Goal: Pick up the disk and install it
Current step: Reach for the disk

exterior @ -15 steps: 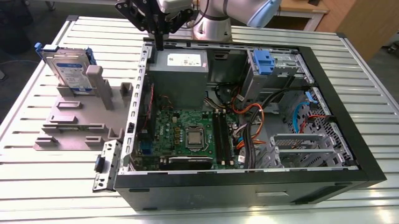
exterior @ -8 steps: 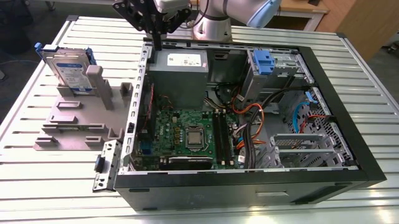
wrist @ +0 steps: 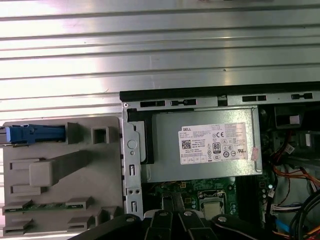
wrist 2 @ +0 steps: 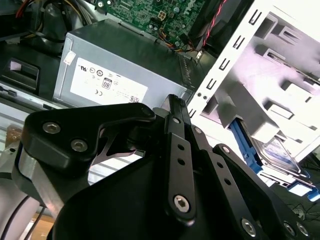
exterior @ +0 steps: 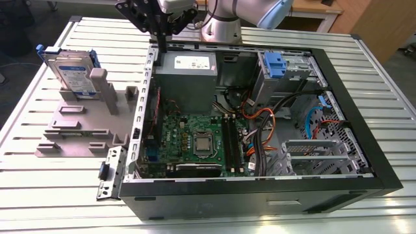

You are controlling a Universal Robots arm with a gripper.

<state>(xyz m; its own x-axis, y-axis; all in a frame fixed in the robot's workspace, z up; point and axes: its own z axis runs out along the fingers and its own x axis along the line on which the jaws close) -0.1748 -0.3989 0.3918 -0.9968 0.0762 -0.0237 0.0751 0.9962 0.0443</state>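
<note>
One disk (exterior: 69, 73), one grey slotted stand (exterior: 71, 131), one open computer case (exterior: 247, 197), and inside it we count one power-supply box (exterior: 185, 80), one motherboard (exterior: 185, 127), one processor socket (exterior: 202, 143) and one blue drive carrier (exterior: 274, 66) — plus one gripper (exterior: 159, 39) and one slatted metal table (exterior: 58, 195).

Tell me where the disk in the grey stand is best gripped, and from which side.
Probably its free upper edge, from above, pinching across the two flat faces: the disk stands upright on edge, its lower part seated in the grey stand.
</note>
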